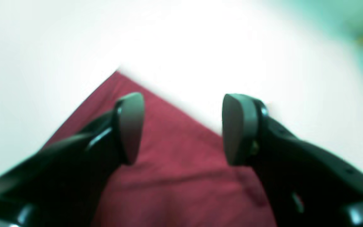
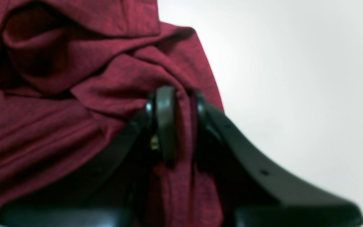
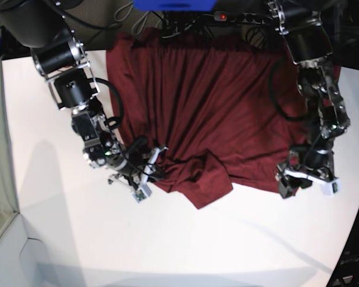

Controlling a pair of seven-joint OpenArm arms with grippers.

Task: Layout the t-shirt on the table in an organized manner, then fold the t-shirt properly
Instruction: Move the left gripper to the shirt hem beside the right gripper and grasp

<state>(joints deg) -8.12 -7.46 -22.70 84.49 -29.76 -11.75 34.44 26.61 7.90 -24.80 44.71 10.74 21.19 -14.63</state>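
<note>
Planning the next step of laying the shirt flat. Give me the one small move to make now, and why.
Probably move the left gripper across to the bunched cloth near the right gripper and close it there. Its jaws stand open over a flat t-shirt corner with nothing between them, while the right gripper already pinches a bunched fold at the other side. With both grippers holding it, the crumpled hem could be pulled straight across the table.

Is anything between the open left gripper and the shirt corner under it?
Nothing visible. The left gripper hangs open over the t-shirt corner, only bare table around it. The right gripper is shut on bunched t-shirt fabric.
</note>
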